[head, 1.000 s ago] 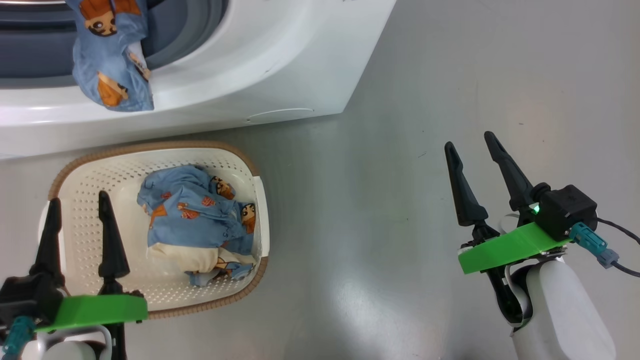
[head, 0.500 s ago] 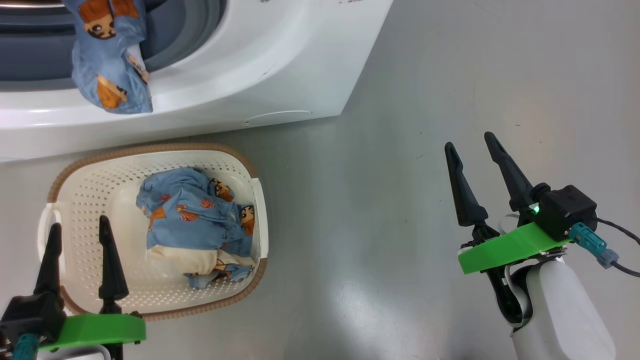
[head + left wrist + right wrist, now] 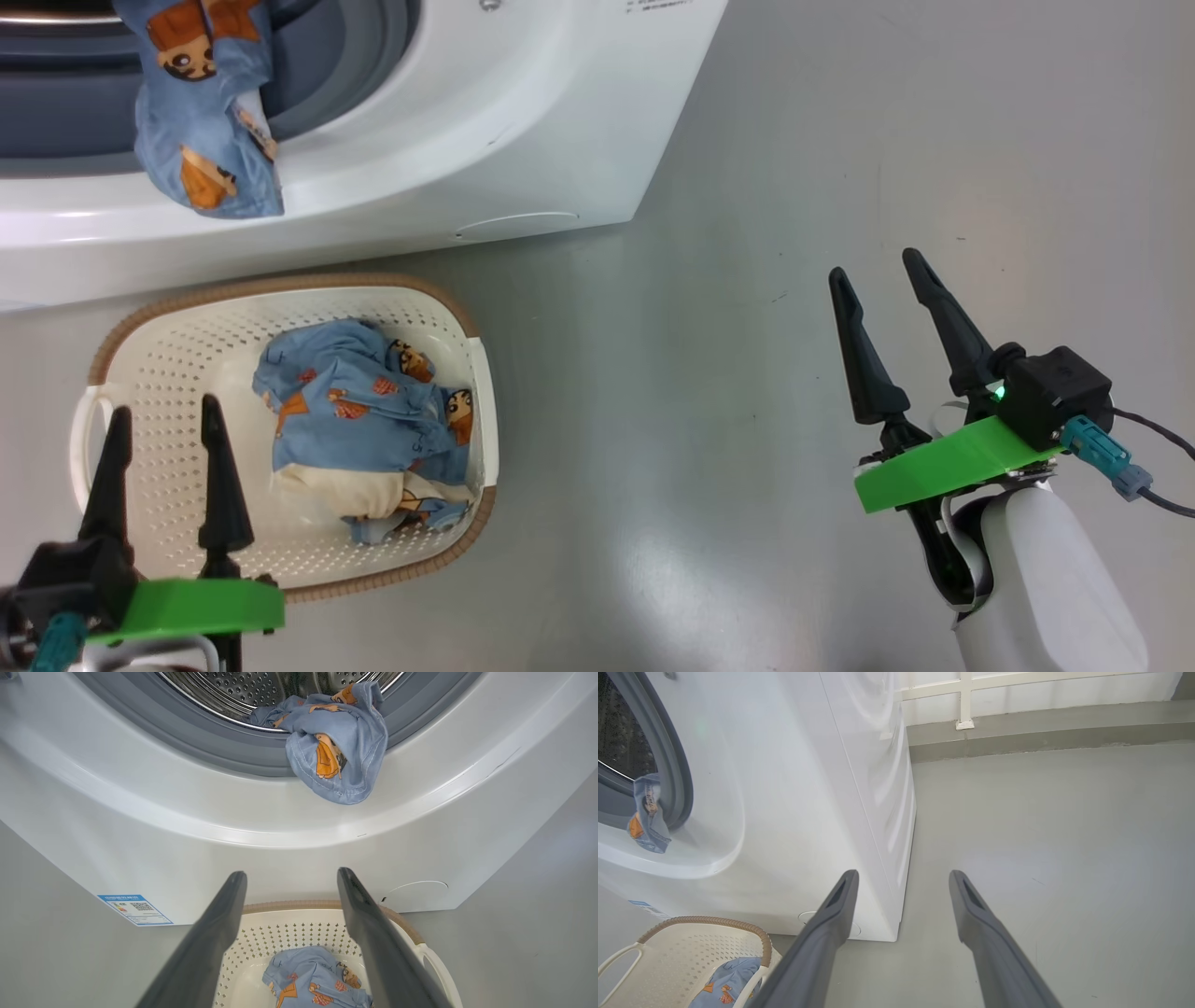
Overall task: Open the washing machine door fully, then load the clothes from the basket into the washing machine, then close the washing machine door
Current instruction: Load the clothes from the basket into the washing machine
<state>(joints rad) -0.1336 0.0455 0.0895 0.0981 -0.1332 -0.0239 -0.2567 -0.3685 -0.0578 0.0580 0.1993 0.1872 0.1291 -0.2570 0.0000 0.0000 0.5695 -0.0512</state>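
The left fingers are held spread apart and empty above the near left part of the basket. The right fingers are likewise parted, nothing gripped, over the grey floor, well apart from the basket. A bundle of the clothes is seen lying toward the basket's right side. One garment is draped over the grey seal of the washing machine, partly hanging out. The basket is set on the floor just before the machine.
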